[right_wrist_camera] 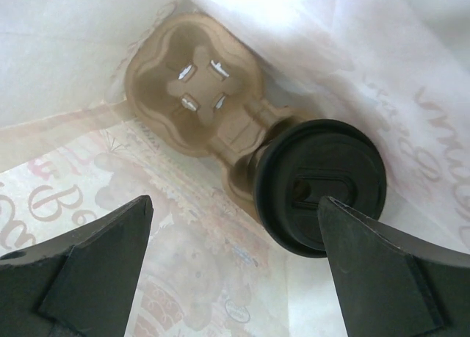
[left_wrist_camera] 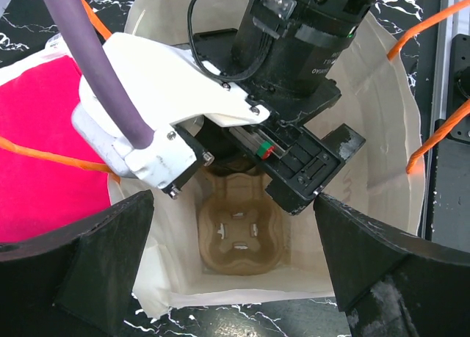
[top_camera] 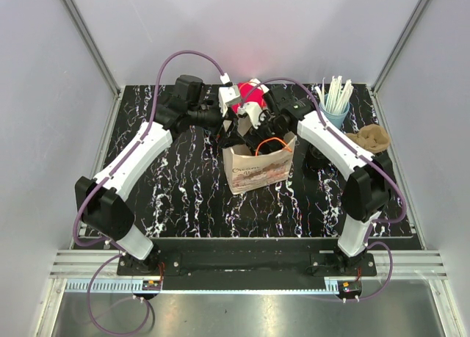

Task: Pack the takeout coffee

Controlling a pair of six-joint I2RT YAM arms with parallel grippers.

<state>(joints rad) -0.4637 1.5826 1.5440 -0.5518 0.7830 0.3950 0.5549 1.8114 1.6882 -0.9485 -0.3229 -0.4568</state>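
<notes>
Cup [right_wrist_camera: 319,186] seated in carrier [right_wrist_camera: 194,87], bag [right_wrist_camera: 73,43] bottom, below wide-spread right hand [right_wrist_camera: 233,205].

Three cameras, one spot
We look down from above and behind on the table [top_camera: 183,194]; both wrist cameras peer close into the paper bag [top_camera: 258,168], sharing its carrier [left_wrist_camera: 239,230], at 6 o'clock in the left view.

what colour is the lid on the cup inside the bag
Black. The lid shows best in the right wrist view.
</notes>
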